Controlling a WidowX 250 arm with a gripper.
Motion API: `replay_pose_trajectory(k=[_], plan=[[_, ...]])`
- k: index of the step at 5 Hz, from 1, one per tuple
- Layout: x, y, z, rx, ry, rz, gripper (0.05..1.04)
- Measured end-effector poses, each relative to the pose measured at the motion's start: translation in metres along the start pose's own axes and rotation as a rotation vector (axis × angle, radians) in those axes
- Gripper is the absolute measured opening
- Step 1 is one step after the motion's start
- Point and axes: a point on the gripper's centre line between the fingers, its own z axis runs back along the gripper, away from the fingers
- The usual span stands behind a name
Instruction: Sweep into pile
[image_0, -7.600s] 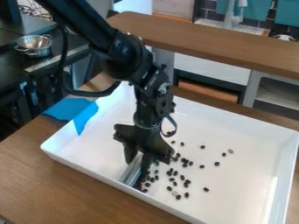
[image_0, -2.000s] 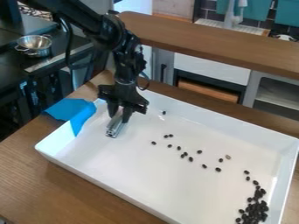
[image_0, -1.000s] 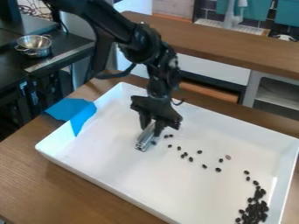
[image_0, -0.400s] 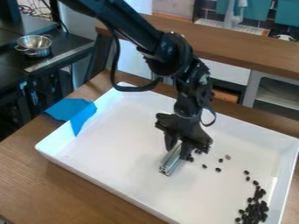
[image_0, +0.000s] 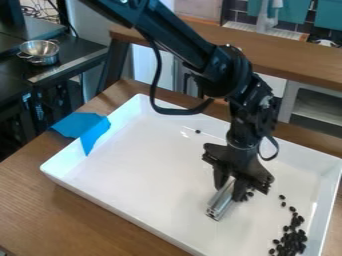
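Observation:
Right of the middle of the white tray (image_0: 147, 170), low over its floor, the black gripper (image_0: 230, 190) is shut on a silver metal bar (image_0: 220, 201), which slants down to the left. A few dark beans (image_0: 250, 194) lie against the bar's right side, partly hidden by the fingers. A dense pile of dark beans (image_0: 290, 240) lies along the tray's right wall near the bottom, with a short trail (image_0: 282, 203) above it. One lone bean (image_0: 198, 131) sits near the tray's far wall.
Blue tape (image_0: 83, 127) covers the tray's left corner and the wooden table (image_0: 80, 220). A raised wooden shelf (image_0: 294, 55) runs behind the tray. A metal bowl (image_0: 40, 51) stands on a black counter at the upper left.
From the tray's far left part, the gripper has moved right and toward the camera with the bar. Scattered beans in the middle have been pushed rightward; the pile at the right looks the same since two seconds ago.

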Motion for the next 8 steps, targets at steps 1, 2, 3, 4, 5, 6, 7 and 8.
replay_pose_trajectory(k=[1, 2, 3, 4, 5, 6, 7, 8], plan=[[-0.005, -0.014, 0.002, -0.034, 0.021, -0.001, 0.36], [-0.012, -0.042, 0.011, -0.082, 0.051, -0.049, 0.36], [-0.012, -0.055, 0.021, -0.107, 0.046, -0.058, 0.36], [-0.01, -0.057, 0.026, -0.116, 0.039, -0.069, 0.36], [-0.009, -0.042, 0.034, -0.091, -0.012, -0.087, 0.36], [-0.015, 0.006, 0.021, -0.042, -0.005, -0.065, 0.36], [-0.006, 0.062, 0.028, -0.021, -0.036, 0.012, 0.36], [0.004, 0.109, 0.033, 0.015, -0.077, 0.088, 0.36]])
